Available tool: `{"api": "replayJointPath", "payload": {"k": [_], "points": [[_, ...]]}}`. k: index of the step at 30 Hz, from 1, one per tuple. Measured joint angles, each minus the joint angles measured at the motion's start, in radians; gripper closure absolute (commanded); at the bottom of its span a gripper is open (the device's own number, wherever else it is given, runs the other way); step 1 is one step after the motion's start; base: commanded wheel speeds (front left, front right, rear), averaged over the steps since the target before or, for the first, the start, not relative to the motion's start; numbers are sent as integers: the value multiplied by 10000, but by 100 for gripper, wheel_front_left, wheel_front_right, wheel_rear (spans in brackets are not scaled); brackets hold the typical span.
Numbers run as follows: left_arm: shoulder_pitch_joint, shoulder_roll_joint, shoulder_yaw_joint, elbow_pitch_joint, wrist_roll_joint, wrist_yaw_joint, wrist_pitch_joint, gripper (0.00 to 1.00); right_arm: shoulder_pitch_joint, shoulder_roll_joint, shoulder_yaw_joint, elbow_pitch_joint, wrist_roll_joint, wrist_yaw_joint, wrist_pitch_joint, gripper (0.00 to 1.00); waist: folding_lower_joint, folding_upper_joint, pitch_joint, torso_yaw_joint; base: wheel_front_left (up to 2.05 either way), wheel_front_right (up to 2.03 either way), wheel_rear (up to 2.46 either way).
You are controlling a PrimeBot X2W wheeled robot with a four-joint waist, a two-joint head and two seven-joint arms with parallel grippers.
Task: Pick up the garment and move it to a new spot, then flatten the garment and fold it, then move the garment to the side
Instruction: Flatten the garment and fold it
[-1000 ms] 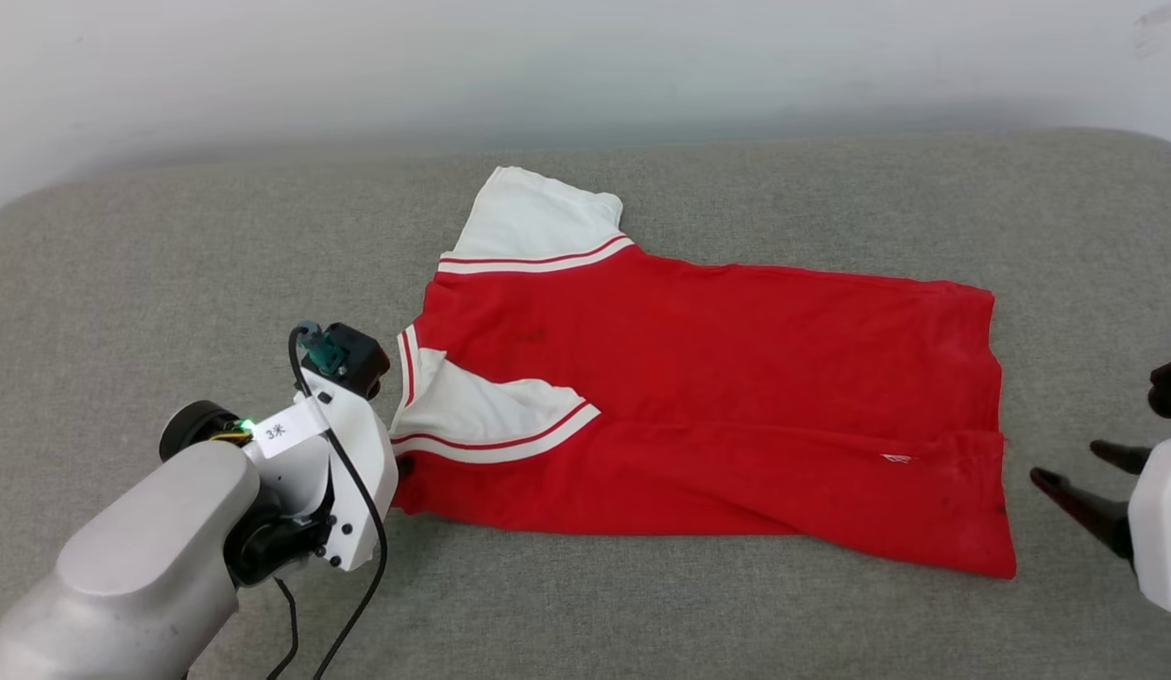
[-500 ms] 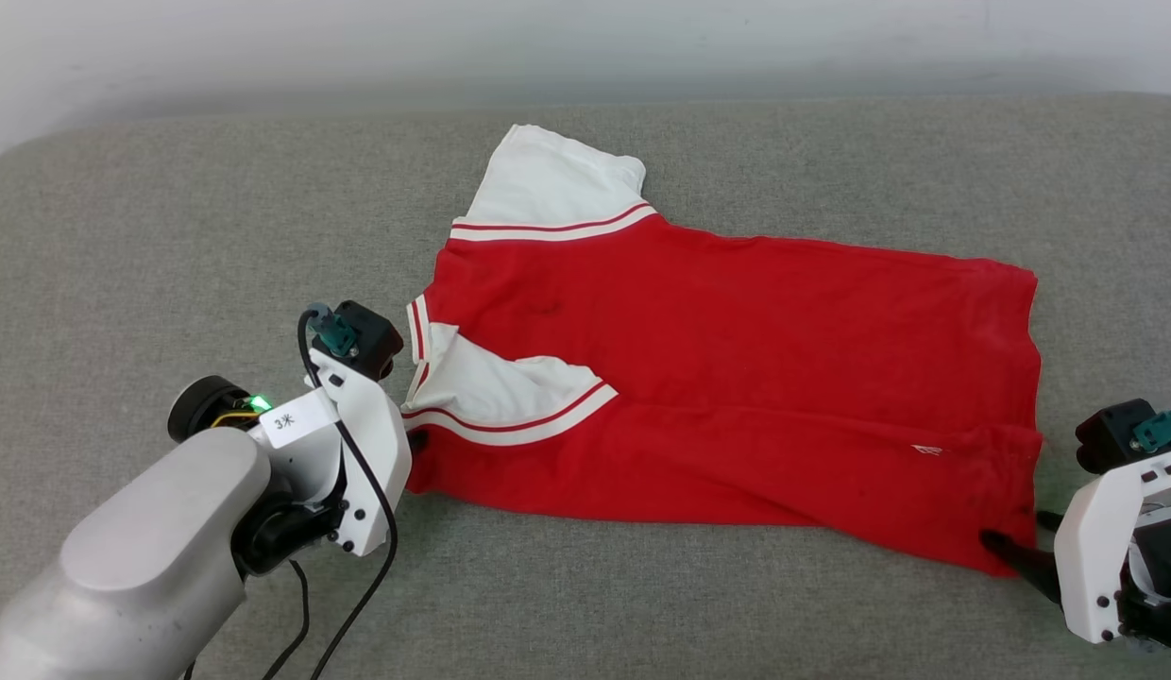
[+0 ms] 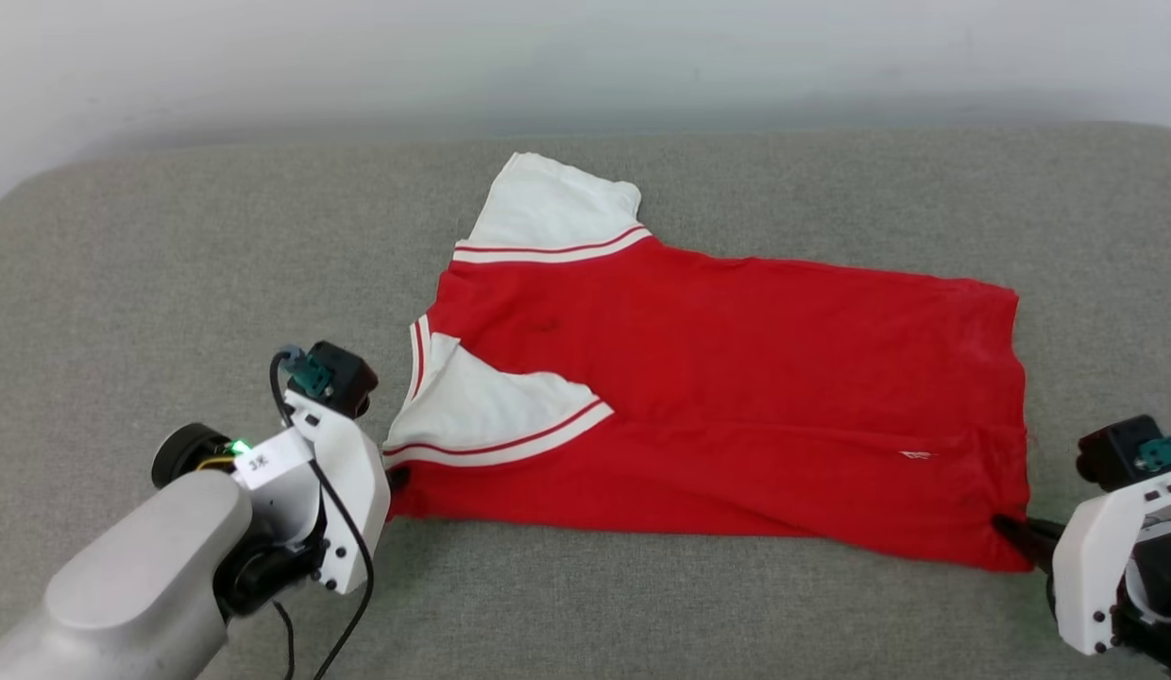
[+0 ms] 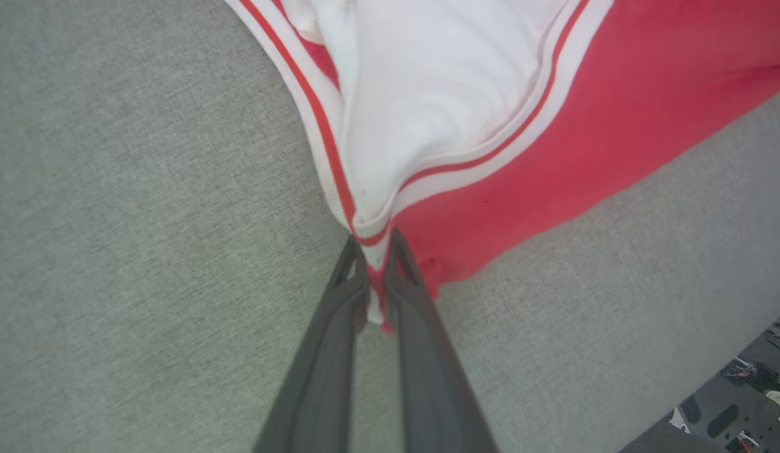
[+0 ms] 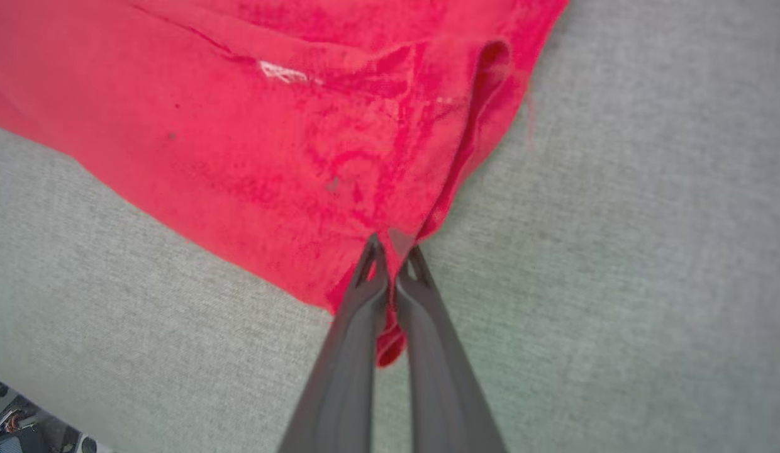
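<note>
Pincers both have cloth in them now. A moment ago my right pincer [image 5: 393,242] was wide apart and off to the side of the garment [image 3: 737,378], not touching it. Now it has come in and snapped together on the near corner of the red bottom edge. A little red cloth pokes out between its fingers. My left pincer [image 4: 377,242] has not changed. It is still pinched tight on the other near corner, where the striped edge of the white sleeve [image 4: 440,113] meets the red.

The garment lies in the middle of the grey cushion [image 3: 170,264], neck end on my left and bottom edge on my right. It is mostly flat. The near white sleeve is tucked over onto the red part, and the far sleeve [image 3: 557,203] sticks out at the back. There are a few bumps near my right pincer.

I think this means I am ready to fold. I hold both near corners, one in each pincer. Next I would lift them together and carry the near edge over. I must go up evenly, or the soft cloth may slip out or bunch up.
</note>
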Motion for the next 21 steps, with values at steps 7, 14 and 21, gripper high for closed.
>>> {"api": "replayJointPath", "payload": {"k": [7, 14, 21], "points": [[768, 445, 44, -593, -249, 178, -186, 100, 295, -604, -125, -723, 337, -2, -698, 100, 0, 0, -648, -56, 0, 0, 0], [1731, 943, 63, -1467, -550, 642, -274, 100, 1160, -1099, -568, -1475, 593, 0, -752, 100, -1, 0, -1045, -21, 0, 0, 0], [2467, 988, 13, -1870, -715, 1062, -581, 100, 2202, -1087, -1361, -1816, 715, 0, -399, 100, -1, 0, -795, -2, 0, 0, 0]]}}
